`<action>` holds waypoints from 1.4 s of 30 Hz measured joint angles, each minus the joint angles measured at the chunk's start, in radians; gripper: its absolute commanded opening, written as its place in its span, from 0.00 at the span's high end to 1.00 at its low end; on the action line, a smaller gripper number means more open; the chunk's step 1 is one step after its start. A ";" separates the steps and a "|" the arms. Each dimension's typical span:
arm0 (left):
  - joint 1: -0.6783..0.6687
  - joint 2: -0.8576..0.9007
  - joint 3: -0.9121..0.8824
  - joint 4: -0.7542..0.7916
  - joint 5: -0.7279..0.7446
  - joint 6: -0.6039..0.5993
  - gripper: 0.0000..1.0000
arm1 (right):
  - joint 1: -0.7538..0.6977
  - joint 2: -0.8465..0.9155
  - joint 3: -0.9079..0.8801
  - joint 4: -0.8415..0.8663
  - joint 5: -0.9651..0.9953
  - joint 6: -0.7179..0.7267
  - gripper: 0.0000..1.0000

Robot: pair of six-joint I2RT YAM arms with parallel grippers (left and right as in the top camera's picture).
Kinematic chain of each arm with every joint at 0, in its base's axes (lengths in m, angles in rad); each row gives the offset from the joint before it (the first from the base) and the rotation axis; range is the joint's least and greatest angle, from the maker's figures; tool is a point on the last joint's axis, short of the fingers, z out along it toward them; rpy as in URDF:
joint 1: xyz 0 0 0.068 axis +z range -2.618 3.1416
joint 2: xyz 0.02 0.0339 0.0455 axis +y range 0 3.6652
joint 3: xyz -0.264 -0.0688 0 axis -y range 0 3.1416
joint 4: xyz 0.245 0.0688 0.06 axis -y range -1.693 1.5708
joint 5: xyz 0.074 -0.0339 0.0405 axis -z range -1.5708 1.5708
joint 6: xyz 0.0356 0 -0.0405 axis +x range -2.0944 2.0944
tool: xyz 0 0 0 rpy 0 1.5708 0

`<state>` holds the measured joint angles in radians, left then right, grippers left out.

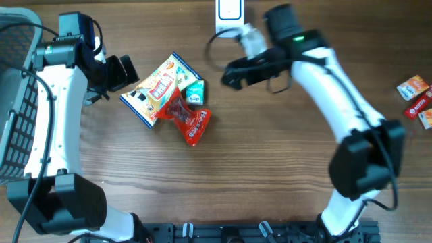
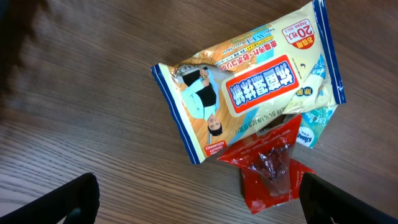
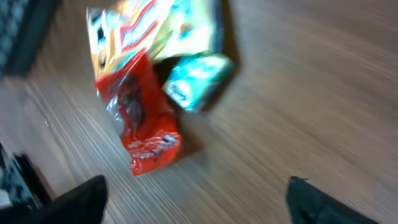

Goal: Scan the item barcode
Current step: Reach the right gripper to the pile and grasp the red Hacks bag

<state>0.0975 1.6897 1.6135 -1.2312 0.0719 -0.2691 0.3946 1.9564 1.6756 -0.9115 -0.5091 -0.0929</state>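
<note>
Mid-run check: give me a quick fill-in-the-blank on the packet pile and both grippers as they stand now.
1. The pouch touching the wipes pack is ____ in colour.
2. The left gripper and the right gripper both stand ____, with nothing between their fingers.
3. The basket sits beside the ____ arm.
Missing words: red; open; left.
</note>
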 measured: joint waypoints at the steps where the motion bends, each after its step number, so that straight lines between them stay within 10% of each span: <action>1: 0.000 0.000 0.000 0.000 0.000 0.000 0.00 | 0.031 0.013 0.000 0.008 0.007 -0.010 0.14; 15: 0.000 0.000 0.000 0.000 0.000 0.000 0.00 | 0.348 0.041 -0.001 0.105 0.211 -0.042 0.37; 34: 0.000 0.000 0.000 0.000 0.000 0.000 0.00 | 0.397 0.200 -0.001 0.175 0.301 0.066 0.38; 42: 0.000 0.000 0.000 0.000 0.000 0.000 0.00 | 0.401 0.205 -0.001 0.193 0.308 0.114 0.90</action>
<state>0.0975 1.6897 1.6135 -1.2312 0.0719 -0.2691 0.7959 2.1616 1.6749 -0.7189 -0.2008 0.0212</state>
